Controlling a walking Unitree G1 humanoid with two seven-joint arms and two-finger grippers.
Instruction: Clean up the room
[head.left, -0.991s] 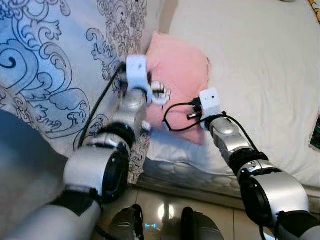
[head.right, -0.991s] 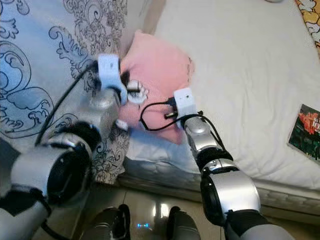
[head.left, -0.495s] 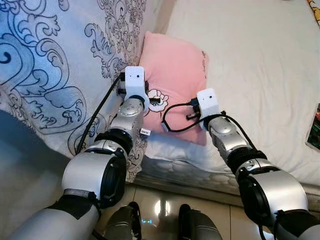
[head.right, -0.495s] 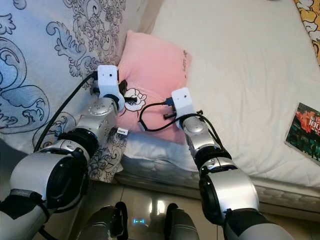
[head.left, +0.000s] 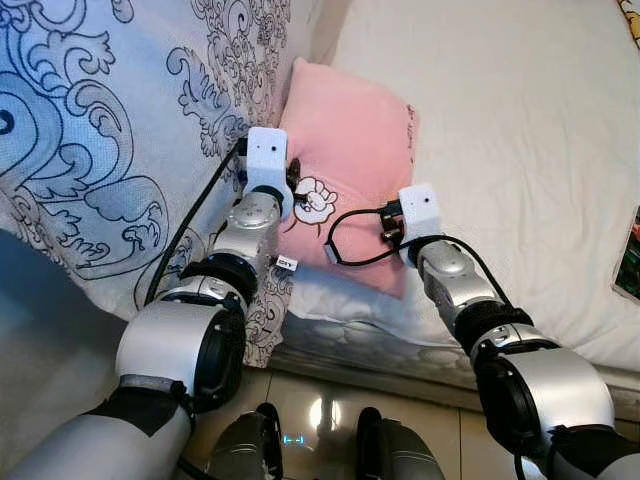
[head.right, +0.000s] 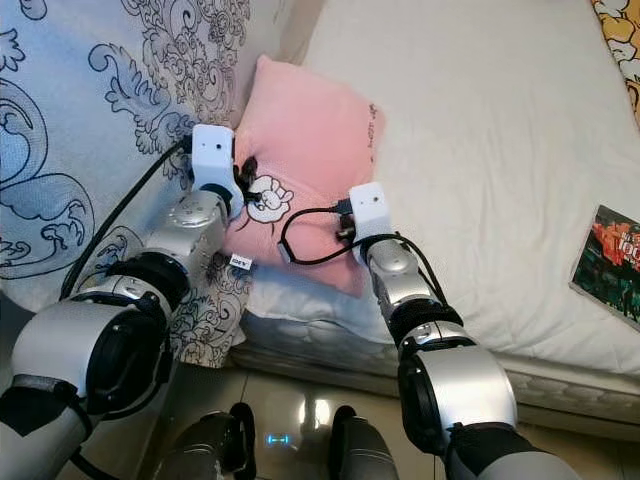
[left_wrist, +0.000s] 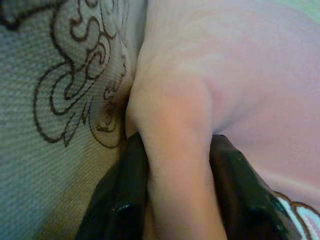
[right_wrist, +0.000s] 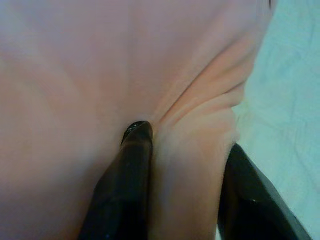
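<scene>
A pink pillow (head.left: 350, 130) with a small cartoon print (head.left: 314, 198) lies on the white bed (head.left: 520, 130), against a blue patterned quilt (head.left: 110, 120). My left gripper (left_wrist: 175, 200) is shut on a fold at the pillow's left edge, beside the quilt. My right gripper (right_wrist: 185, 175) is shut on a fold at the pillow's right side, next to the white sheet. Both white wrist units (head.left: 266, 155) sit over the pillow, partly hiding the fingers in the eye views.
The quilt (head.right: 90, 110) drapes over the bed's left side down toward the floor. A colourful book (head.right: 610, 260) lies at the bed's right edge. Glossy tile floor (head.left: 330, 410) and my feet show below the mattress edge.
The pillow has stayed in about the same place with both grippers on it. The right wrist has drawn slightly back and the cartoon print is now more exposed.
</scene>
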